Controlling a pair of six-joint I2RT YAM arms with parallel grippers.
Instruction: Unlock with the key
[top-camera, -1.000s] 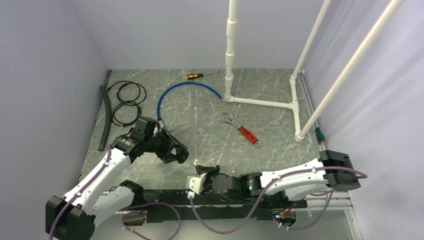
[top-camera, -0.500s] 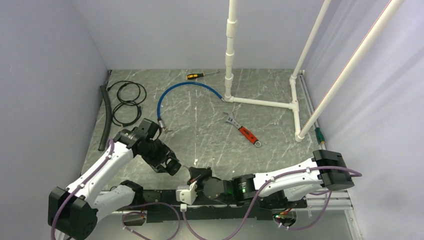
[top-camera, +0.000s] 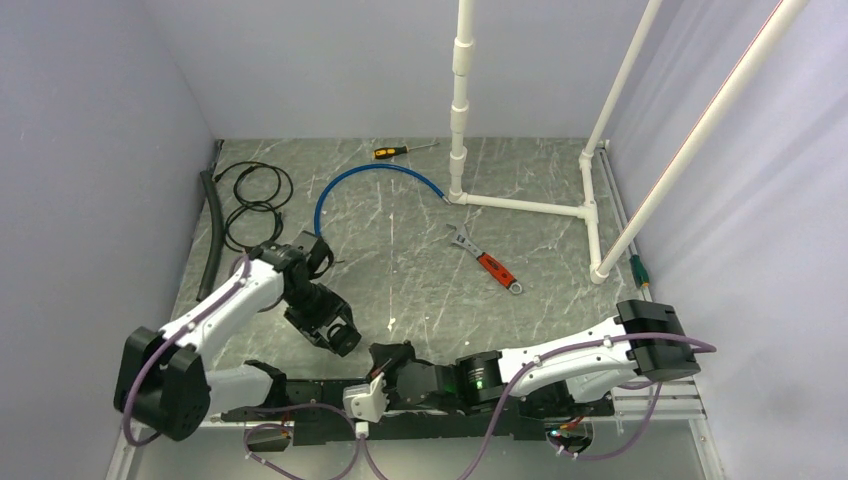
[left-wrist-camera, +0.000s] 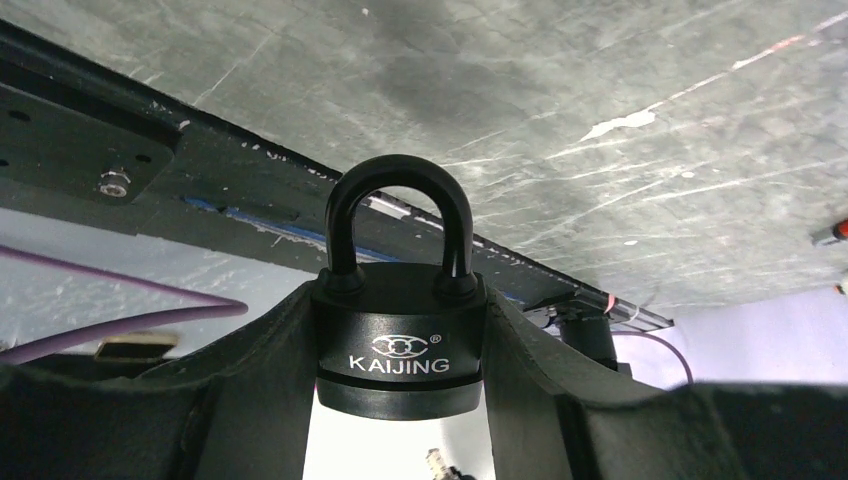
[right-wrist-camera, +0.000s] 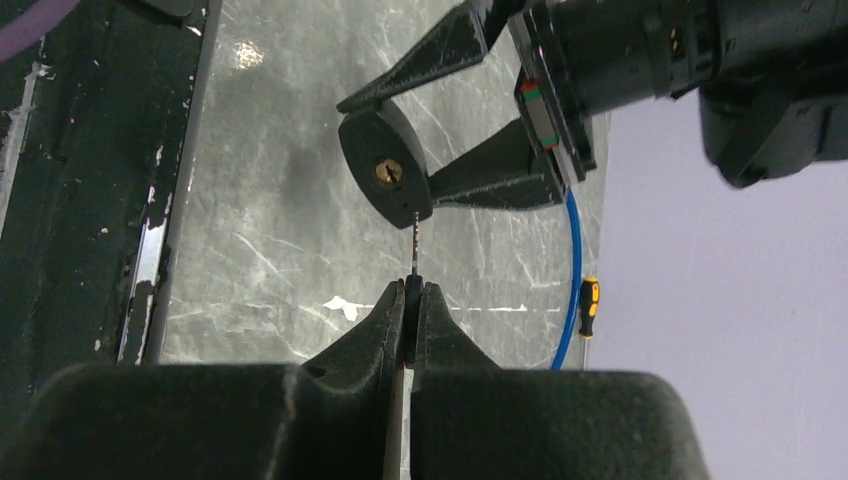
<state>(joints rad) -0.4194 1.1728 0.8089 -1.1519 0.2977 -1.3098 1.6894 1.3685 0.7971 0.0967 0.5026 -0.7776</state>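
Black steel padlock sits clamped in our half-open left gripper above the grey tabletop. Our right gripper pinches the slim metal key. Alignment step: next we steer its tip into the brass keyhole.

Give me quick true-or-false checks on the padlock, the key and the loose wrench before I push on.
1. The left fingers hold the black KAIJING padlock with its shackle closed. True.
2. The thin metal key is already seated in the brass keyhole. False: its tip sits at the padlock's edge, beside the keyhole.
3. The right fingers are shut on the key. True.
4. The red-handled adjustable wrench lies inside the blue hose loop. False: it lies apart, nearer the white pipe frame.
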